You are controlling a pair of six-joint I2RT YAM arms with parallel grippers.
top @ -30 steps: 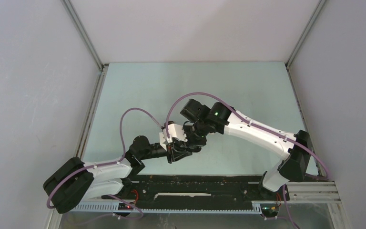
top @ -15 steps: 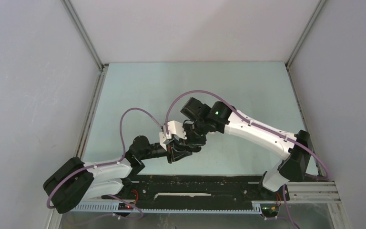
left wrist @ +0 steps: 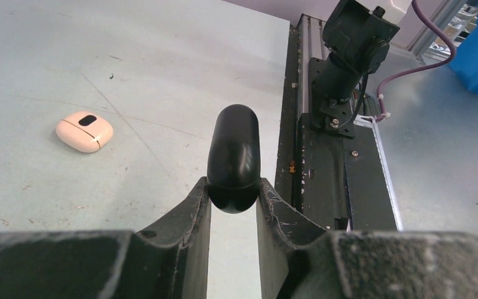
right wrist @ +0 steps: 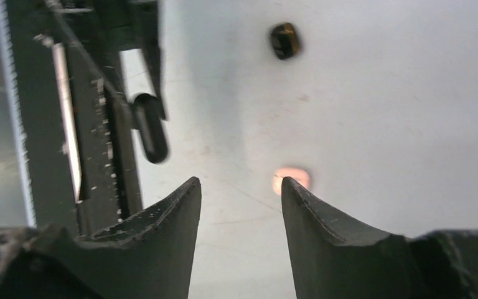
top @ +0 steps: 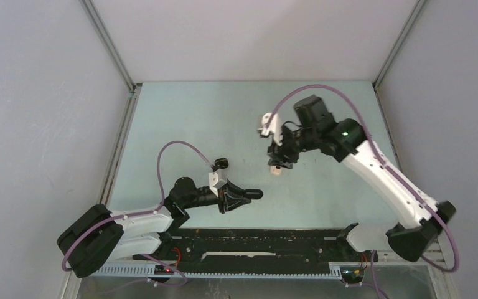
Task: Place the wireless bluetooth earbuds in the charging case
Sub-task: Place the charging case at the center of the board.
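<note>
Clamping a black charging case, left gripper sits low over the table; right gripper, jaws apart and empty, hangs above a pinkish case, another case, dark and about as big, lying left of it: the right gripper draws back, up and away from them.

Black glossy capsule case in left gripper, front of pale matte table. Behind it, rightward: pink pebble-shaped case by right gripper. Small black rounded piece left of that.

Right gripper now away, jaws apart
</note>
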